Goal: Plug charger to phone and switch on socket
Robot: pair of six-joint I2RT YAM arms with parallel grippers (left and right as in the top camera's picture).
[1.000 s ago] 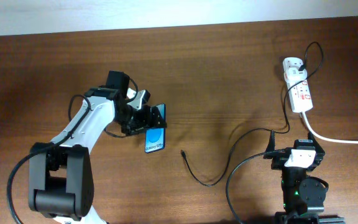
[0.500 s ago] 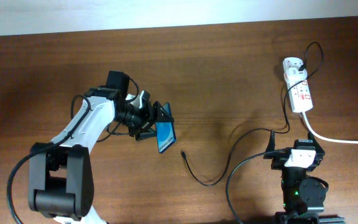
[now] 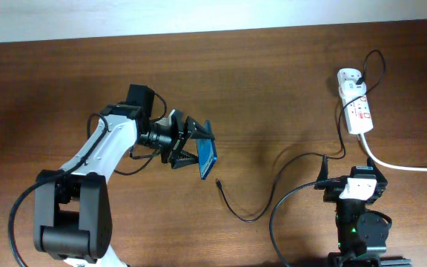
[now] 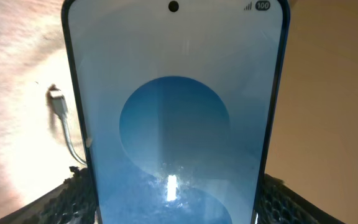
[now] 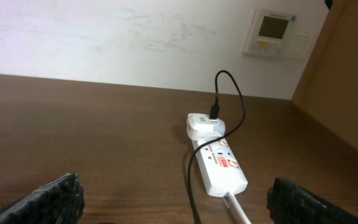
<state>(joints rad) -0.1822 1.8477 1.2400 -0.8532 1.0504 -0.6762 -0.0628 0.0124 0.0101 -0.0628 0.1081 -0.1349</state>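
Note:
My left gripper [image 3: 191, 144] is shut on the phone [image 3: 207, 158] and holds it tilted on edge above the table; the blue screen with a lighter circle fills the left wrist view [image 4: 174, 112]. The charger is a thin black cable [image 3: 273, 193] curving across the table; its connector tip [image 3: 218, 182] lies just below the phone and also shows in the left wrist view [image 4: 57, 99]. Its white plug sits in the socket [image 3: 354, 100], a white power strip at the far right, also in the right wrist view [image 5: 219, 165]. My right gripper [image 5: 173, 205] is open and empty, near the front edge.
The thick white cord [image 3: 406, 165] runs from the socket to the right edge. A pale wall with a thermostat panel [image 5: 277, 32] lies beyond the table's far edge.
My left gripper has lifted the phone off the table, turned it up on its edge and carried it right, toward the cable tip. The right arm has not moved.

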